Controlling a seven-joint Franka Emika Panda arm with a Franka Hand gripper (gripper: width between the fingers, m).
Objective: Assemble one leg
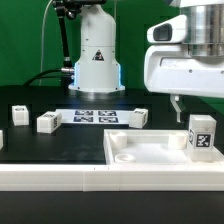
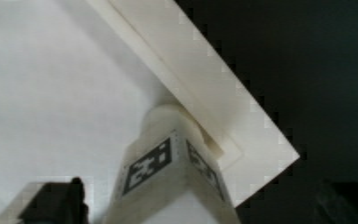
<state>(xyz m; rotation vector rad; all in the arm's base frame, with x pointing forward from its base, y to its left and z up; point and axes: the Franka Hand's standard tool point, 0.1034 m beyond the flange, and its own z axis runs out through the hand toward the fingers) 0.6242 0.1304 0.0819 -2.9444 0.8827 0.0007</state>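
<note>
Nearest the front edge of the table lies the large white panel (image 1: 150, 150), and at its corner on the exterior view's right the leg (image 1: 201, 135) stands upright, its long axis vertical, a marker tag facing the camera. It seems seated at that corner, though I cannot tell whether it is fully home.

My pincer (image 1: 181, 108) hangs just above the panel, behind the leg, one finger showing on the exterior view's left of it. My fingers (image 2: 55, 203) are apart and hold nothing; the wrist view shows the leg (image 2: 163, 165) ahead of them, free. I judge that any next grasp means shifting toward the exterior camera and coming down along that vertical axis.

Farther back, spare legs (image 1: 48, 122) lie across the table's middle, with the marker board (image 1: 92, 117) between them.
</note>
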